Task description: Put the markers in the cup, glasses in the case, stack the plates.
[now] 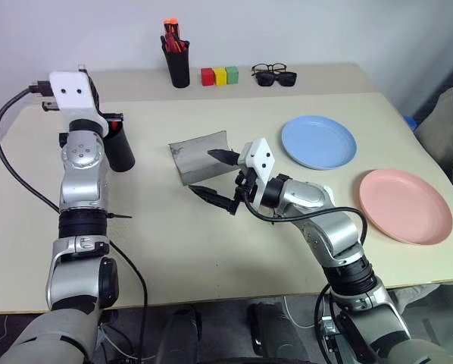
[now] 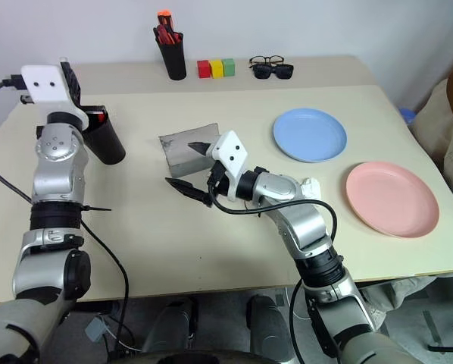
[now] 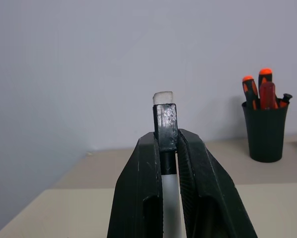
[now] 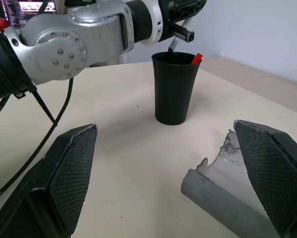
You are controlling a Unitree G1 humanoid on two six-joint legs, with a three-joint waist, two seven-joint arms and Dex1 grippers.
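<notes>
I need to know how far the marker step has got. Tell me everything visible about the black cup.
The cup is a plain matte black plastic tumbler, tapering toward its base. It stands upright on the beige table, at the robot's left, apart from the open grey case. A red marker's tip pokes above its rim. The left hand, shut on the white marker, hangs over the rim.

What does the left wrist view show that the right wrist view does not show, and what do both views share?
Left wrist view alone: the black pen pot with red-orange pens. Right wrist view alone: the open right claw, the black cup with the red marker in it, and the open grey case. Both share the left claw shut on the white marker, the beige table and the pale wall.
</notes>
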